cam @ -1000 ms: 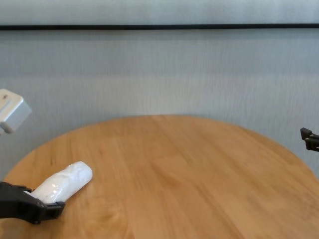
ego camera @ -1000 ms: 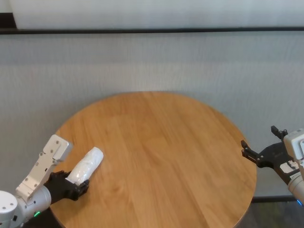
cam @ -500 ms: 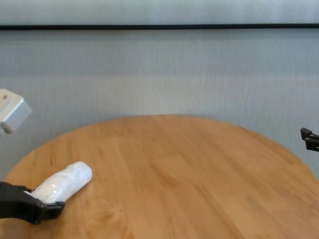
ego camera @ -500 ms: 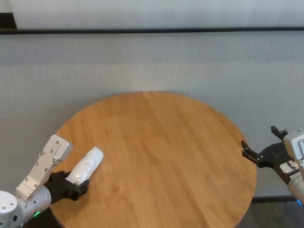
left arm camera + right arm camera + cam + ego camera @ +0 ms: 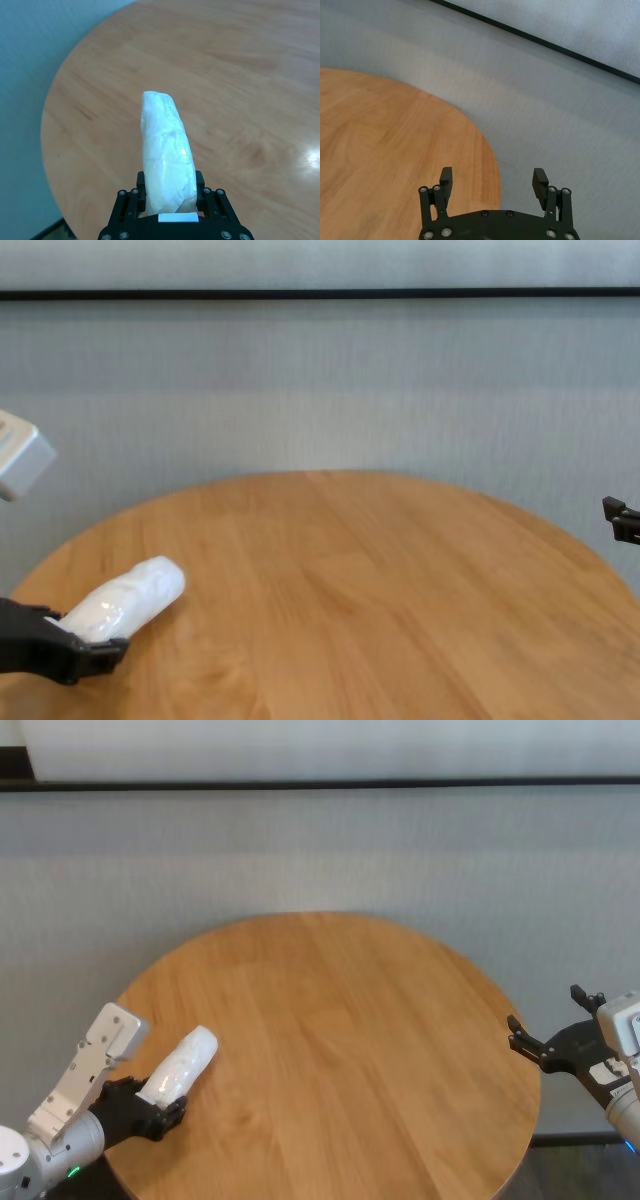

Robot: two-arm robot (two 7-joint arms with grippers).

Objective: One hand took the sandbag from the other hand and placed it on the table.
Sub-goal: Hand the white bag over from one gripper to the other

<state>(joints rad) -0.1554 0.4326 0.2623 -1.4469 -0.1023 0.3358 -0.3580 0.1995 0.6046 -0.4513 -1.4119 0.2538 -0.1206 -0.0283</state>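
Head view: a big round wooden table (image 5: 340, 1050) sits in front of a pale grey wall, and the robot has one arm at each side of it. On the robot's left, the left gripper (image 5: 160, 1114) is down by the near left edge of the table, and its two black fingers are squeezed tight on one end of the sandbag (image 5: 180, 1065). The sandbag is a soft white sausage shape in shiny clear plastic. It sticks out past the fingers, over the wood and toward the middle of the table, tilted up a little at the far end. From the left wrist view you can see it well — the bag (image 5: 165, 155) comes straight out from between the fingers (image 5: 129, 202), which press on both sides of its near end, and the brown planks lie under it. I cannot tell if the bag's far tip touches the table or hangs just above it. On the robot's right, the right gripper (image 5: 555, 1018) waits just off the right edge of the table, well apart from the bag. Its fingers are spread wide with nothing between them — the right wrist view shows the two black tips (image 5: 446, 180) far apart, with only the table edge and grey wall beyond.
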